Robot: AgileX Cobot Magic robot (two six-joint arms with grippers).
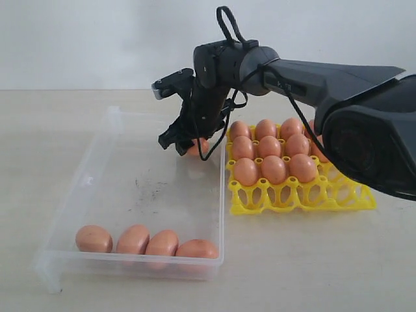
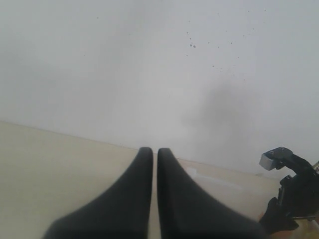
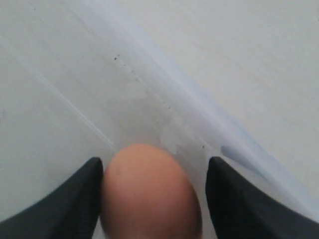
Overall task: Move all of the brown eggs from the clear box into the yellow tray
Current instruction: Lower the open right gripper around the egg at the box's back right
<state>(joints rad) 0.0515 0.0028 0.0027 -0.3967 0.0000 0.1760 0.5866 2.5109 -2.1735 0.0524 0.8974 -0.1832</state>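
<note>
1. The left gripper (image 2: pixel 154 152) shows only in the left wrist view. Its fingers are pressed nearly together with a thin slit between them, holding nothing, above the bare table (image 1: pixel 292 266).
2. The clear box (image 1: pixel 130 175) lies on the left of the table, with dark specks (image 1: pixel 149 192) on its floor. Four brown eggs (image 1: pixel 94 238) lie in a row along its near wall, touching one another.
3. A fifth egg (image 1: pixel 198 148) sits in the box's far right corner, close to the right wall. The right gripper (image 1: pixel 190 148) straddles it with its jaws parted. In the right wrist view one finger (image 3: pixel 75 199) is against the shell and the other stands just clear of it.
4. The box's right wall stands between this egg and the yellow tray (image 1: pixel 305 195), which sits just beside the box.
5. The tray holds nine eggs in plain view, in three rows of three, and its nearest row of cups is open.
6. The right arm (image 1: pixel 338 78) crosses over the tray's far right side. It partly hides at least two more eggs, so I cannot tell the tray's full count.
</note>
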